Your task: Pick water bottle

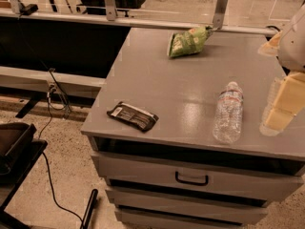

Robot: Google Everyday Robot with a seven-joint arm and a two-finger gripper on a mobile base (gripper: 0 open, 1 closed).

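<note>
The water bottle [228, 113] is a clear ribbed plastic bottle lying on its side on the grey cabinet top [157, 80], near the front right. Its white cap points to the far side, and a white label with red-blue marks wraps its neck. My gripper [278, 109], with yellowish parts, hangs at the right edge of the view. It is just right of the bottle, well above it, and holds nothing that I can see. The white arm [295, 37] rises above it.
A green snack bag [188, 42] lies at the back of the top. A black snack packet [132, 115] lies near the front left edge. Drawers with a black handle [191, 178] sit below. A metal rail [143, 22] runs behind. Cables [52, 104] and a black stand are on the floor at left.
</note>
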